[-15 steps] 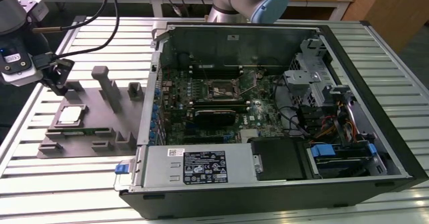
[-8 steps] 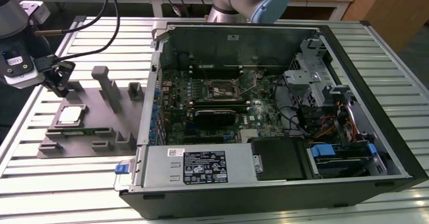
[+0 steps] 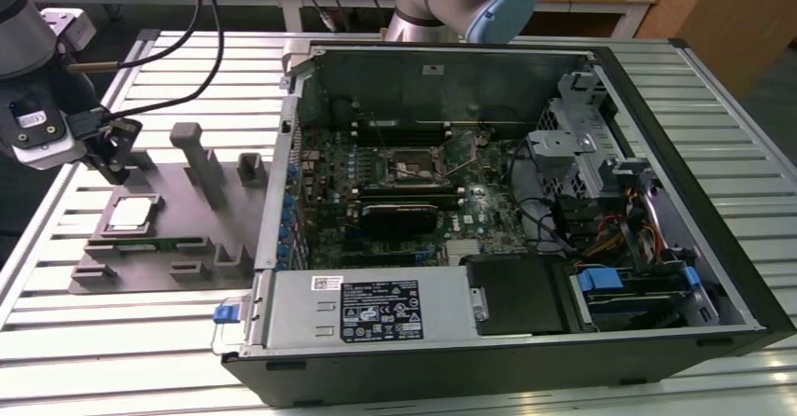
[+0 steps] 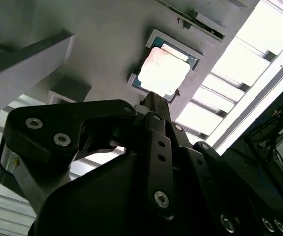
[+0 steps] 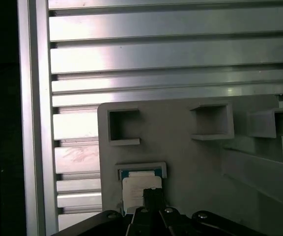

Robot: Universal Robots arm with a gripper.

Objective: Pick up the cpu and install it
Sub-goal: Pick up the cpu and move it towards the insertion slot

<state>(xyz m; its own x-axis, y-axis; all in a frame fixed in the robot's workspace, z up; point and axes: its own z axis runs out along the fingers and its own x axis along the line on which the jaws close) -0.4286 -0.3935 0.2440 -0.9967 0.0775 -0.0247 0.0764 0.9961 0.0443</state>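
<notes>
I am at the pick-up step, and nothing is lifted yet: my pincer point(image 3: 110, 155) hangs over the grey fixture tray point(image 3: 125, 276) that lies on the slatted metal table point(image 3: 125, 351), at the exterior view's left of the open computer case point(image 3: 498, 341). The cpu point(image 3: 131, 213) lies flat in its shallow square nest on that tray, silvery top up, just beside and below my tip in the exterior view. In the second wrist view my pincer point(image 4: 153, 97) points at the near edge of the cpu point(image 4: 162, 73), and in the first wrist view the cpu point(image 5: 139, 183) sits right ahead of the pincer point(image 5: 154, 192). I do not touch the chip but hover above it. My jaws look drawn together to a narrow point with nothing between them. As I judge it, the grasp calls for the jaws to spread wider than the chip, centre over it and come down square, since it is thin and the nest's rim leaves little edge to catch. The motherboard socket point(image 3: 417, 166), where the chip belongs, sits well apart from me, deep inside the case, so the install has not begun.
</notes>
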